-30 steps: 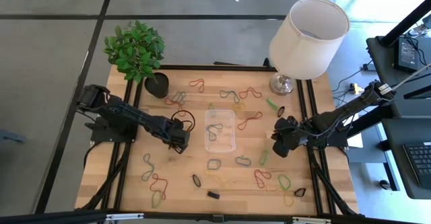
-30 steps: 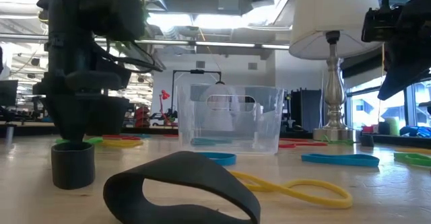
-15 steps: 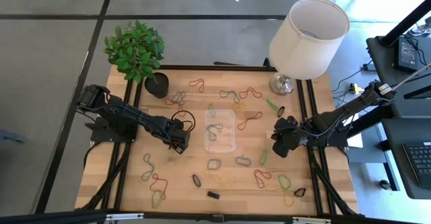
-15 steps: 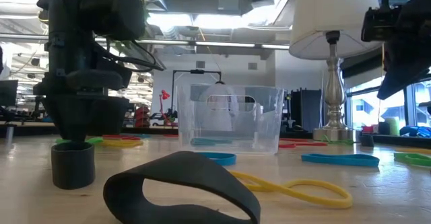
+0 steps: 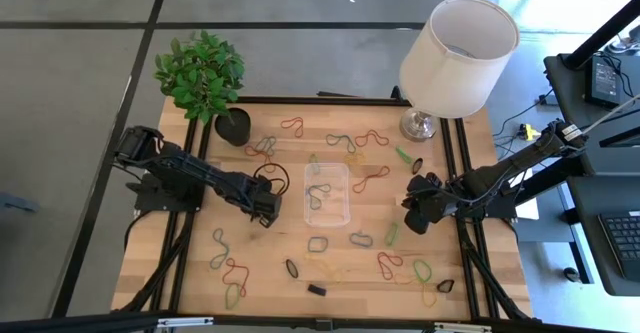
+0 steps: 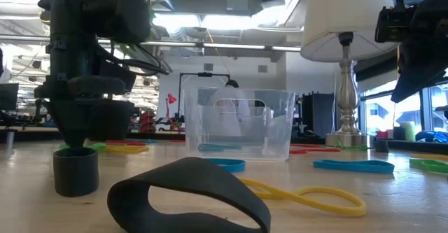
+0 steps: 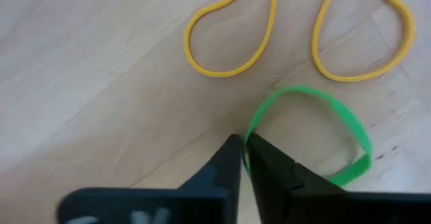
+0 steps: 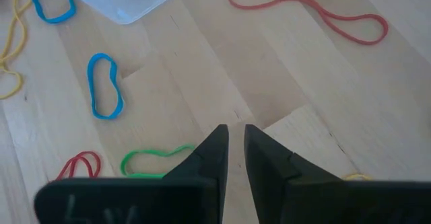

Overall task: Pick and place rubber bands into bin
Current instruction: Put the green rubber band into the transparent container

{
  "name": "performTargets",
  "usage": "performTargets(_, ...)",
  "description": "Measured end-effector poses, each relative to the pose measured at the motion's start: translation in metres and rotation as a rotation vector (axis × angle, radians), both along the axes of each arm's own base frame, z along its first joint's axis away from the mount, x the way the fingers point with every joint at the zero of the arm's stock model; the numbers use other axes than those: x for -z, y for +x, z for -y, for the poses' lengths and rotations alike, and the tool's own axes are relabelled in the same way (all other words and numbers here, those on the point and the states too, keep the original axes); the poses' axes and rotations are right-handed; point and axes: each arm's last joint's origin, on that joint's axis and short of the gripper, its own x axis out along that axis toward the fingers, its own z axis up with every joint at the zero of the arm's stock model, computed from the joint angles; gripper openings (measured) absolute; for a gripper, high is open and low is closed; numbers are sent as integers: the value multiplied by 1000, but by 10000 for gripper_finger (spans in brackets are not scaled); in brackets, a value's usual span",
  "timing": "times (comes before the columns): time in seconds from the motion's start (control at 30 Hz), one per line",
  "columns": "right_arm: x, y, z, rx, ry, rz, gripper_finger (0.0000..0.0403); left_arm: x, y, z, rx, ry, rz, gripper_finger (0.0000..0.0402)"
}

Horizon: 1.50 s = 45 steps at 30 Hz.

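The clear bin (image 5: pixel 327 193) stands mid-table with a band or two inside. Rubber bands in several colours lie scattered around it, such as a red one (image 5: pixel 370 178) and a blue one (image 8: pixel 106 86). My left gripper (image 5: pixel 267 213) is down at the table just left of the bin, shut on a green rubber band (image 7: pixel 316 140) that lies beside two yellow bands (image 7: pixel 229 39). My right gripper (image 8: pixel 236 133) hovers right of the bin over bare wood, its fingers a narrow gap apart with nothing between them. My left gripper pinches one strand of the green band at the loop's end (image 7: pixel 248 135) between its two fingertips. The fingers come from above, pointing down. The rest of the loop lies flat and slack on the table.
A white-shaded lamp (image 5: pixel 455 58) stands at the far right and a potted plant (image 5: pixel 205 78) at the far left. A wide black band (image 6: pixel 189 194) and a small black ring (image 6: pixel 75 171) lie near the front edge. Black rails (image 5: pixel 455 173) run along both sides.
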Motion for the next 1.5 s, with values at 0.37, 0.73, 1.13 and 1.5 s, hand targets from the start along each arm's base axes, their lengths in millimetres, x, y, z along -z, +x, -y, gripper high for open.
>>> performTargets(0.37,0,0,0,0,1,2,54,-1,0,1,-97,-30,-2,4)
performTargets(0.73,0,0,0,-1,0,1,54,-31,26,10,-52,-165,94,4)
performTargets(1.13,0,0,0,-3,-1,1,54,-123,77,5,552,66,389,3)
performTargets(1.5,-1,2,-1,-3,9,22,54,-161,135,-16,741,270,453,3)
